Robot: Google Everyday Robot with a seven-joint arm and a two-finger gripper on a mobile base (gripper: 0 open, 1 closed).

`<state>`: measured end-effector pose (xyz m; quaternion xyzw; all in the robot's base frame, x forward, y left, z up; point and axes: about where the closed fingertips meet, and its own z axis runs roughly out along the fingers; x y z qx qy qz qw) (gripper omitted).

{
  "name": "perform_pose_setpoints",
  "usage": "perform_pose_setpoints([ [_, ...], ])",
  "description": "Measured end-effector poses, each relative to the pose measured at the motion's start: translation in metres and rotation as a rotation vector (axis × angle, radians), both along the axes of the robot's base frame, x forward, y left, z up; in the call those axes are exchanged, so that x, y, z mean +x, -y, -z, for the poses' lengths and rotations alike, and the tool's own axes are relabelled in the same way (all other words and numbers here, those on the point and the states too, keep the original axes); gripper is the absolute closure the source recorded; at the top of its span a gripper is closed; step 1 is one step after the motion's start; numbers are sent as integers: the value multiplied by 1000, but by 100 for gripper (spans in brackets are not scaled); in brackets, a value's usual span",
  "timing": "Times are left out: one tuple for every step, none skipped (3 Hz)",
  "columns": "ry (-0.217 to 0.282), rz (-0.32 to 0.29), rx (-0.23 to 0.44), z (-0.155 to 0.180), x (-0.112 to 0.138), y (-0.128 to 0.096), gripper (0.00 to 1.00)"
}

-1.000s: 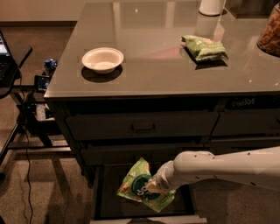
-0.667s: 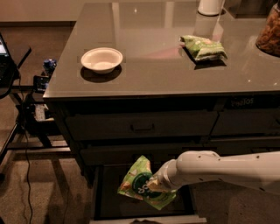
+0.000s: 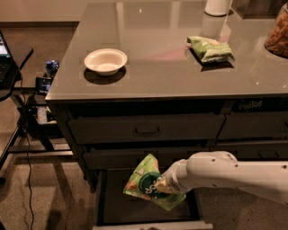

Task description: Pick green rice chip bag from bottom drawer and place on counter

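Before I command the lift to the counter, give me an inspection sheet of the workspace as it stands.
Surface: counter, glossy grey, with open room between the bowl and the second bag.
Job's things: green rice chip bag tilted over the open bottom drawer, at the arm's tip.
Clutter: white bowl, second green bag, white container and snack jar, all on the counter.
Gripper: gripper at the chip bag's right edge, over the drawer, plainly visible.
Cables: one dark cable running down to the floor at left.
Surroundings: black stand left of the cabinet; upper drawers closed.
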<state>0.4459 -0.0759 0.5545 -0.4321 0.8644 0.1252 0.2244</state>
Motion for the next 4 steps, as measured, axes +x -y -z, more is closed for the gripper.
perform_pose_setpoints([
  [100,16,-34,-53,8,4,100],
  [101,16,-34,-53,8,4,100],
  [138,22,-29,-74,10,9,100],
  [191,21,-15,-114,10,13,100],
])
